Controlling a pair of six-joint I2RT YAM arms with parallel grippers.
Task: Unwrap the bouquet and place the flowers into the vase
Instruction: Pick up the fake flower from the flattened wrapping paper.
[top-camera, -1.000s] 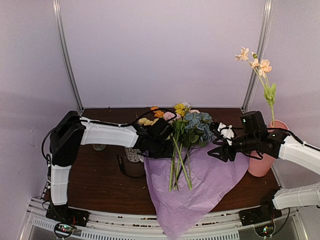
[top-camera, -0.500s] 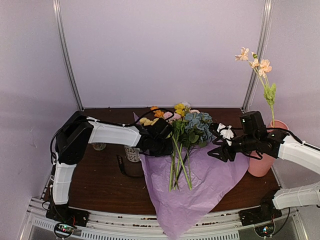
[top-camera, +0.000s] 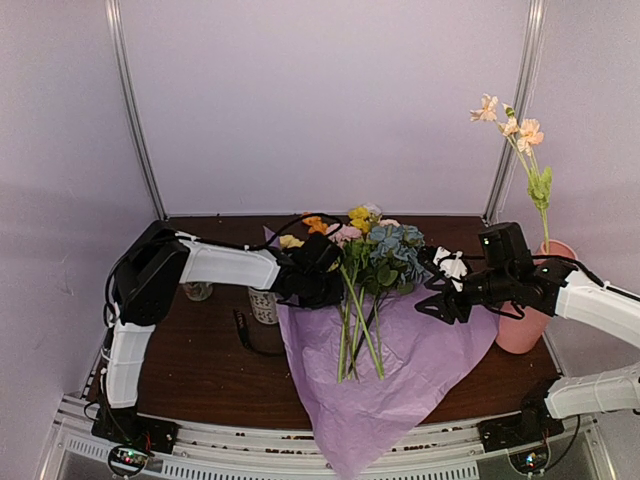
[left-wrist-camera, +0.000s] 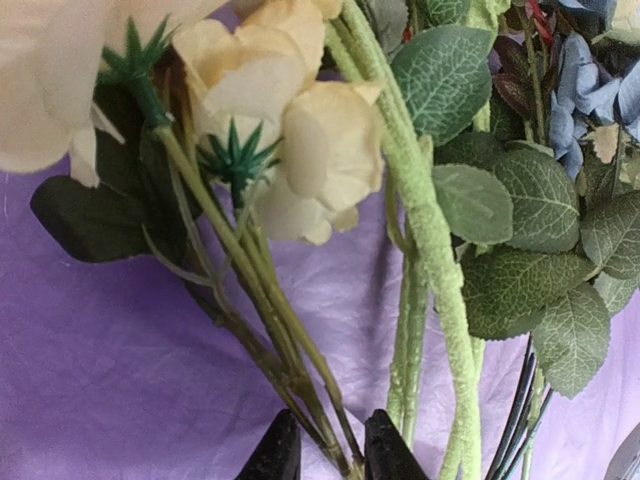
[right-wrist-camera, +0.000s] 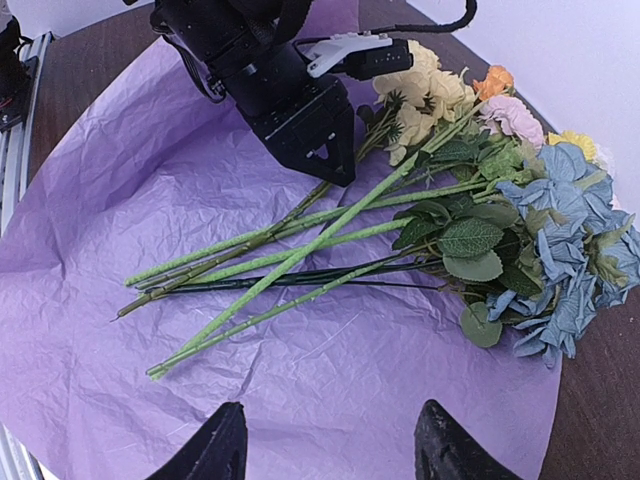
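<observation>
Flowers (top-camera: 384, 262) on tissue paper (top-camera: 420, 370), between left gripper (top-camera: 322, 290) and right gripper (top-camera: 434, 304), vase (top-camera: 522, 332) right of right gripper

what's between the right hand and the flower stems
Only bare crumpled purple tissue paper, nothing else. The right wrist view shows it stretching from the right hand to the flower stems.

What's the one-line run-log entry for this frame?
stage: unwrapped, flowers on tissue paper | left gripper: jaws around cream-flower stems, grip unclear | right gripper: open above paper | vase: one peach flower
</observation>
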